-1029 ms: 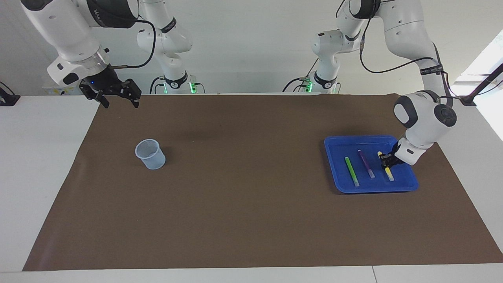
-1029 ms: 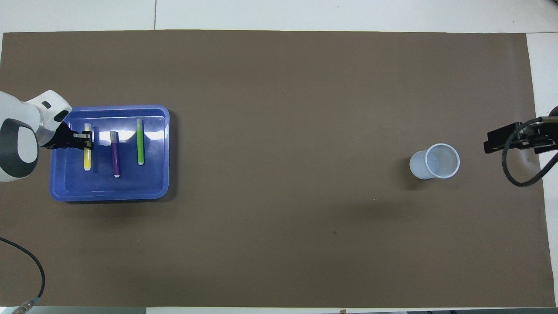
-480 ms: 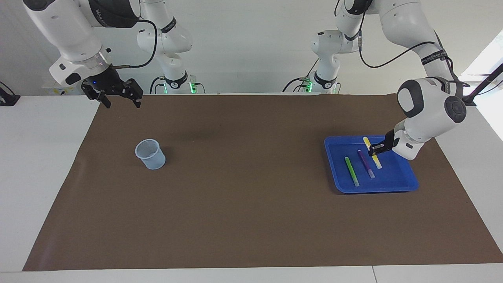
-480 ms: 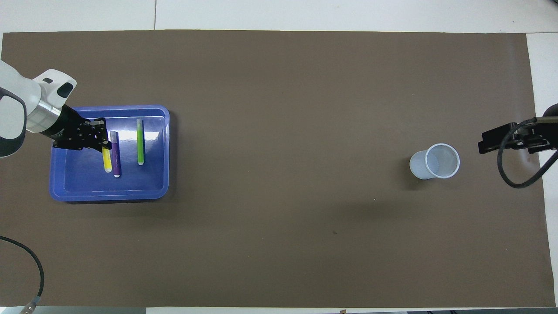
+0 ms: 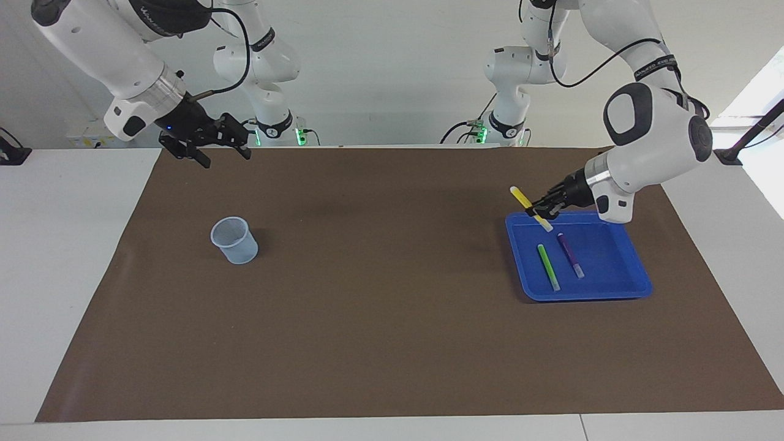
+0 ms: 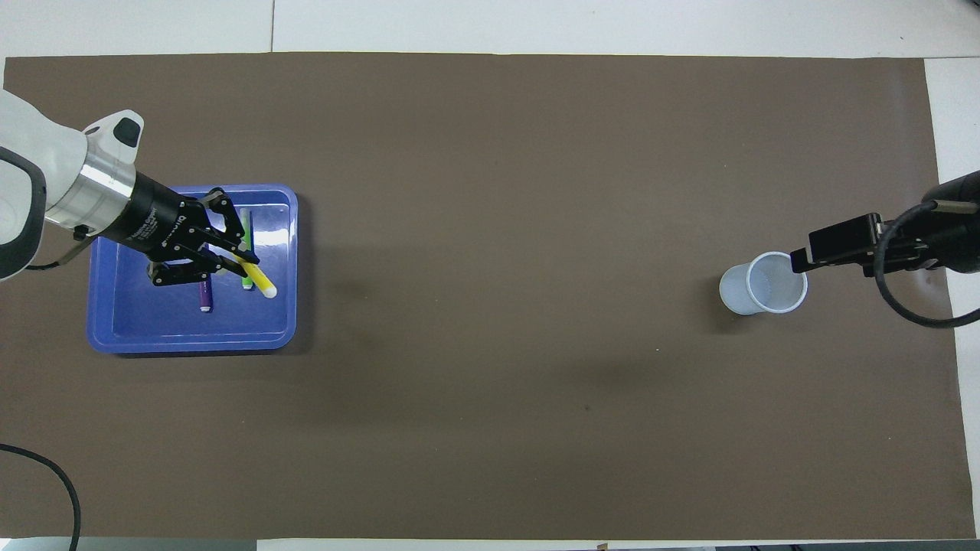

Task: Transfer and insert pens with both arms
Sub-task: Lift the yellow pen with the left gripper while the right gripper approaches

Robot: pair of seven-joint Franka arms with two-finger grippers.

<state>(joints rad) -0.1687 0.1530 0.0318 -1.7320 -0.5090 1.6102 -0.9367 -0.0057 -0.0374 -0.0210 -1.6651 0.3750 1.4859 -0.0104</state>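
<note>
My left gripper [image 5: 540, 214] [image 6: 239, 260] is shut on the yellow pen [image 5: 522, 197] [image 6: 260, 282] and holds it tilted in the air over the blue tray's [image 5: 637, 288] [image 6: 191, 344] corner. The green pen [image 5: 548, 267] [image 6: 246, 222] and the purple pen [image 5: 569, 254] [image 6: 204, 295] lie side by side in the tray; in the overhead view my left gripper partly covers them. My right gripper [image 5: 225, 158] [image 6: 802, 259] hangs open and holds nothing, up in the air near the mat's edge at the right arm's end.
A pale translucent cup [image 5: 234, 240] [image 6: 766, 283] stands upright on the brown mat [image 5: 380, 318] toward the right arm's end. Two small white arm bases with green lights [image 5: 278, 131] stand at the table's edge by the robots.
My left gripper has lifted the yellow pen out of the tray and swung it toward the table's middle. My right gripper has shifted toward the middle, closer to the cup.
</note>
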